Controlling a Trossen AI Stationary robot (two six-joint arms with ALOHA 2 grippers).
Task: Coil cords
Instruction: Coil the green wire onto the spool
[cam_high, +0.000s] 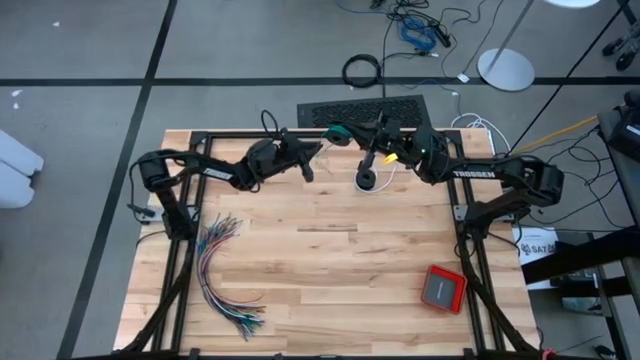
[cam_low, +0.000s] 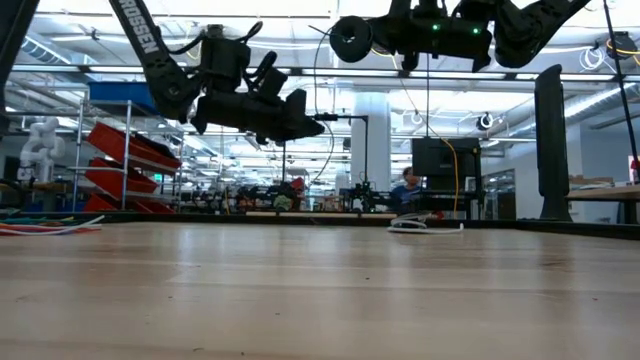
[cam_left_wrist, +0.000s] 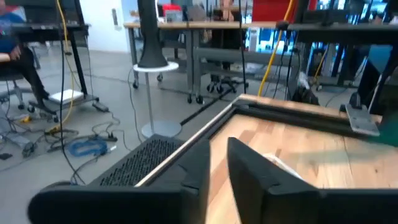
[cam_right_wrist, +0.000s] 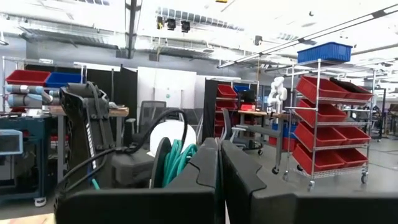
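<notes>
The teal-green cord (cam_right_wrist: 180, 158) is wound into a small coil, lifted high above the table's far middle. It shows at my right gripper's tip in the high view (cam_high: 337, 131). My right gripper (cam_right_wrist: 219, 168) is shut beside it. The black cord (cam_high: 367, 180) lies coiled on the table near the far edge, its white tail (cam_low: 425, 226) beside it. My left gripper (cam_high: 316, 149) is slightly open, with nothing visible between its fingers (cam_left_wrist: 217, 168). It hangs in the air just left of the teal coil. My right gripper holds the teal coil by its windings (cam_right_wrist: 186, 155), but its own finger hides the place of contact. The fingers come level from the table's right. The coil stands on edge, lifted clear of the table.
A fanned bundle of many-coloured wires (cam_high: 222, 270) lies at the table's left. A red box (cam_high: 443, 288) sits at the near right. A black perforated panel lies past the far edge, and a thick black cable ring (cam_high: 362, 70) is on the floor beyond.
</notes>
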